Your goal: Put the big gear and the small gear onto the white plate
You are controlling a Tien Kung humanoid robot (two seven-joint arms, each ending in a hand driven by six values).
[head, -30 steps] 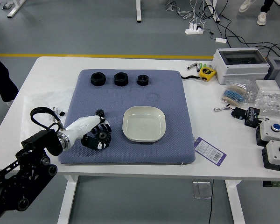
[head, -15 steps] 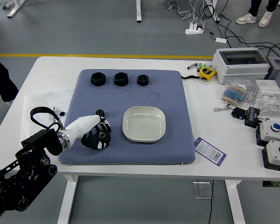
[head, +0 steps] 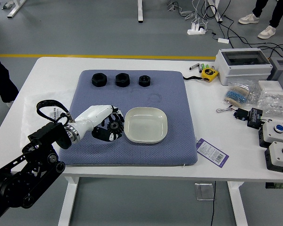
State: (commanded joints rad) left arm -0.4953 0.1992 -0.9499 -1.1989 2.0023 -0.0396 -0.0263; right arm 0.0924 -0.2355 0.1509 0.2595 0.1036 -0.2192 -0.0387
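My left hand (head: 114, 121) reaches in from the left, its fingers curled around a dark toothed gear (head: 115, 126) just beside the left edge of the white plate (head: 145, 141). The fingers cover part of the gear, and I cannot tell whether it is the big or the small one. Inside the plate no gear shows; it rests on the blue-grey mat. No second gear can be made out. My right hand is out of view.
Three black nut-like rings (head: 99, 79) line the mat's far edge. A yellow tape measure (head: 209, 73), a grey-white box (head: 243, 66) and a purple-edged label (head: 212, 152) lie to the right. Button boxes (head: 279, 157) sit at the far right. A person's legs show beyond the table.
My left hand has moved right and slightly away from the near edge, toward the plate, and the gear has moved with it. At the top right, the person's feet have shifted.
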